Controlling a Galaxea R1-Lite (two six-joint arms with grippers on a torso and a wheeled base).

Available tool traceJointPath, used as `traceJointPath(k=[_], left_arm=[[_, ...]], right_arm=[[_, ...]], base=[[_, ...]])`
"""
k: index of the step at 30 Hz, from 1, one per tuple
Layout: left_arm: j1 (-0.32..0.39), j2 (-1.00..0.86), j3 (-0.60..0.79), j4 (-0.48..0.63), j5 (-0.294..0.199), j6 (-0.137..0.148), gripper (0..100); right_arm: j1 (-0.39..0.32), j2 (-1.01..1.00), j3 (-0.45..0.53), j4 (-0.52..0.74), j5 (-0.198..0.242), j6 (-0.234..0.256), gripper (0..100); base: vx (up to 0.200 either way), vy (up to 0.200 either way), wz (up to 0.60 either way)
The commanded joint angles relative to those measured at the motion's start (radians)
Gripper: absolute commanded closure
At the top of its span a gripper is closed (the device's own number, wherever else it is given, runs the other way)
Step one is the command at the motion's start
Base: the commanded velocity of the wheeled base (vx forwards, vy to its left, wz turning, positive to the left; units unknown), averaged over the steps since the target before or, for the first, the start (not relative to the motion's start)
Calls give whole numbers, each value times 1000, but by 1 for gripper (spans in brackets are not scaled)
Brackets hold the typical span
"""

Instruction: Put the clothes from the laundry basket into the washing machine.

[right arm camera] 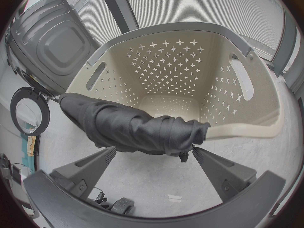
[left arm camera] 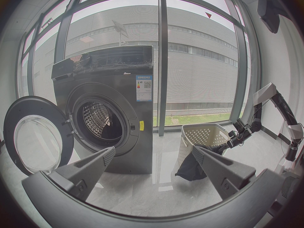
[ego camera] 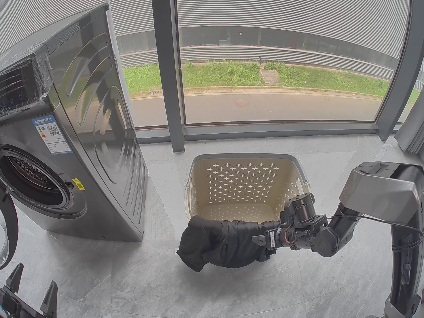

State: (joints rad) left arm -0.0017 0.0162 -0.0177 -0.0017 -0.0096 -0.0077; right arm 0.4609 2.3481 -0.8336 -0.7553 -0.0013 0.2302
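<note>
**Inspector:** Head view. Where is the item?

**Assessor:** One black garment [ego camera: 221, 241] is recorded draped over the near rim of the basket [ego camera: 247, 156]. Most of it hangs outside, above the floor [ego camera: 132, 279]. The right claw [ego camera: 260, 240] is placed at the garment's right end. The left claw [ego camera: 32, 285] is held low by the washer [ego camera: 88, 133], near its door [ego camera: 6, 230] and well apart from the basket.

**Inspector:** How will it handle?

**Assessor:** The garment is judged light, soft and limp, so sagging and trailing are to be expected. A hold is advised on the bunched end nearest the right claw, where the folds lie thickest. A thin pinch of a single layer could slip.

**Inspector:** Left wrist view.

**Assessor:** The left claw [left arm camera: 152, 149] is noted with fingers spread and nothing between them. The drum [left arm camera: 98, 121] is seen uncovered, with the door [left arm camera: 36, 143] swung fully aside. The garment [left arm camera: 190, 170] hangs down the front of the basket [left arm camera: 202, 135]. A stretch of floor lies between basket and washer, and it is judged room enough for the carry.

**Inspector:** Right wrist view.

**Assessor:** The right claw [right arm camera: 152, 151] is recorded wide apart, with nothing clamped. The garment [right arm camera: 133, 127] lies across just beyond its tips, and whether it is touched cannot be settled.

**Inspector:** Which edges are of concern?

**Assessor:** The rim of the basket [right arm camera: 177, 64] could catch the cloth or be dragged along on a lift. The drum lip and the door edge must be cleared. A trailing end could sweep the floor unless it is raised well.
</note>
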Motion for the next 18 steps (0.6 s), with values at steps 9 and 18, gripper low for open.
traceJointPath(k=[9,18], left_arm=[[0,-13,18,-1,2,-3,0],[0,-13,18,-1,5,-11,0]], right_arm=[[4,46,-87,-6,-2,32,0],[12,112,-104,-101,-8,35,100]], base=[[0,0,0],[0,0,0]])
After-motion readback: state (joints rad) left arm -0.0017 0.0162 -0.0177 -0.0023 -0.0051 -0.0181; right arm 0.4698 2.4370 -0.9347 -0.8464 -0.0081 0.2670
